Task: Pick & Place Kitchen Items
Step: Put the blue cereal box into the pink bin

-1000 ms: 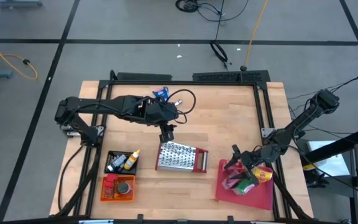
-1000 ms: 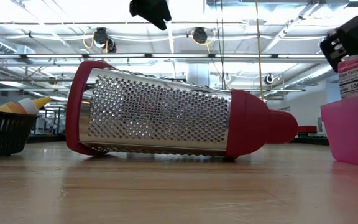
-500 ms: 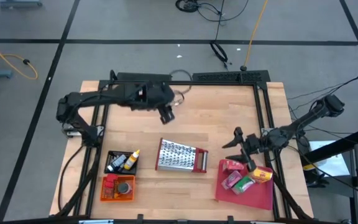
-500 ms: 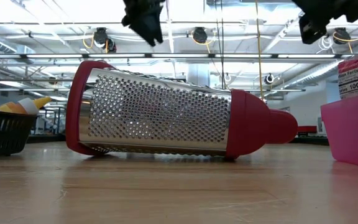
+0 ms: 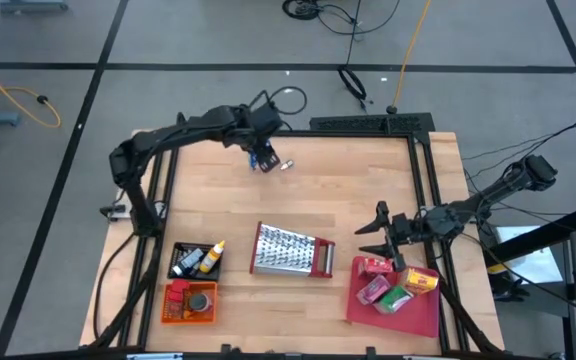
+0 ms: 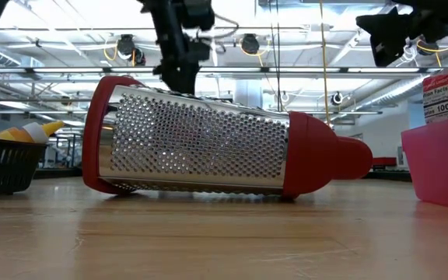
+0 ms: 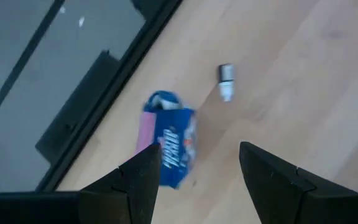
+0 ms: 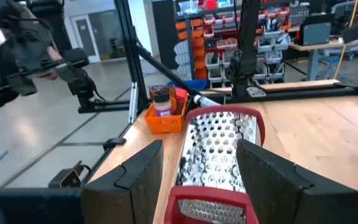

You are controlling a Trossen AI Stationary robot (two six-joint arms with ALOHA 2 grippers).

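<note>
A small blue and pink packet (image 7: 169, 146) stands upright on the wood near the table's far edge, with a tiny bottle (image 7: 225, 81) lying on its side beside it. My left gripper (image 7: 197, 177) hovers open above them; the packet shows just ahead of one finger, untouched. In the high view that gripper (image 5: 265, 160) sits over the packet (image 5: 256, 163), with the bottle (image 5: 287, 165) to its right. My right gripper (image 5: 380, 233) is open and holds nothing. It hangs above the table between the grater and the red tray, which carries red, pink, green and yellow packets (image 5: 393, 285).
The steel grater (image 5: 290, 251) with its red end lies on its side mid-table, straight ahead of my right gripper (image 8: 204, 180). A black basket (image 5: 196, 260) with bottles and an orange basket (image 5: 190, 302) with a dark jar stand near left. The red tray (image 5: 423, 318) lies near right.
My left gripper has swung from above the grater to the table's far edge and come down over the blue packet. My right gripper has risen off the packets on the red tray and drawn away toward the table's left and far side. The packets stay on the tray.
</note>
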